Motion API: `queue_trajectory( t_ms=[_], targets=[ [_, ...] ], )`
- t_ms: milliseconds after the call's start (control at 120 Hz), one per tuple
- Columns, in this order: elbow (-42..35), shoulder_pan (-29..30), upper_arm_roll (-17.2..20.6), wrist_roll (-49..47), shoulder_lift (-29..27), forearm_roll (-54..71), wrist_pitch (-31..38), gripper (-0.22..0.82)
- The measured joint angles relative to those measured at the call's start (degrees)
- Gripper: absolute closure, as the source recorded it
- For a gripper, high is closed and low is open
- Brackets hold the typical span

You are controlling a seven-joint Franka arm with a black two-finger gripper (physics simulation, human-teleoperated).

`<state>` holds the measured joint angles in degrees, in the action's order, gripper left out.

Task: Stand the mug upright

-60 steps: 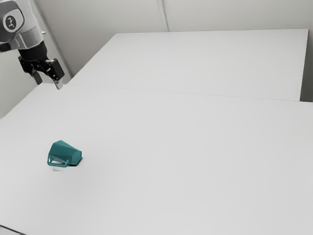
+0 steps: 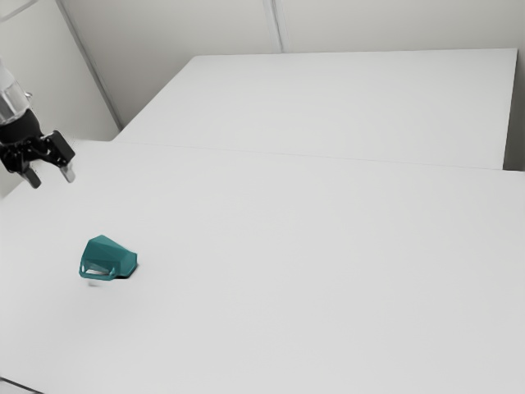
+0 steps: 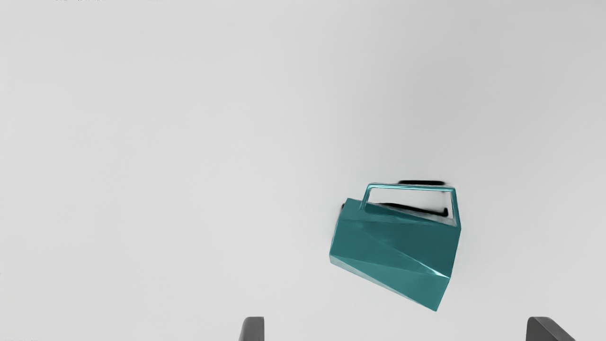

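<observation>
Exterior view: pincer [image 2: 51, 178] raised, empty, height unclear; wrist view: fingers [image 3: 253, 329] wide apart, mug [image 3: 393, 246] on side

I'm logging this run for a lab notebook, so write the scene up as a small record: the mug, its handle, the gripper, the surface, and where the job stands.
mug: teal, faceted, lying on its side
handle: on the mug, the handle is on the side away from the fingers in the wrist view
gripper: black, fingers apart, holding nothing; the gripper is raised, clear of the mug
surface: pale, plain table
job: mug not upright
</observation>
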<state>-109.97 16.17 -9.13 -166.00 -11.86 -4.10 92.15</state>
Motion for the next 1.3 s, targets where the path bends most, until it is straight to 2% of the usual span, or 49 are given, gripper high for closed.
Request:
queue_trajectory(
  t_ms=[117, 225, 542, 800, 1108, 1300],
  targets=[
    [-3.7, 6.3, 0.0, 0.0, 1.5, -6.0, 0.3, 0.0],
    [-4.7, 10.9, -0.1, 0.0, 5.6, -10.4, 1.1, 0.0],
    [-4.8, 18.0, -0.1, 0.0, 15.0, -21.0, 4.8, 0.0],
    [-4.0, 19.0, -0.1, 0.0, 21.5, -26.9, 6.5, 0.0],
    [4.4, 18.8, -0.2, 0.0, 30.7, -31.2, 7.9, 0.0],
    [5.8, 18.3, -0.1, 0.0, 33.3, -33.3, 8.2, 0.0]
  ],
)
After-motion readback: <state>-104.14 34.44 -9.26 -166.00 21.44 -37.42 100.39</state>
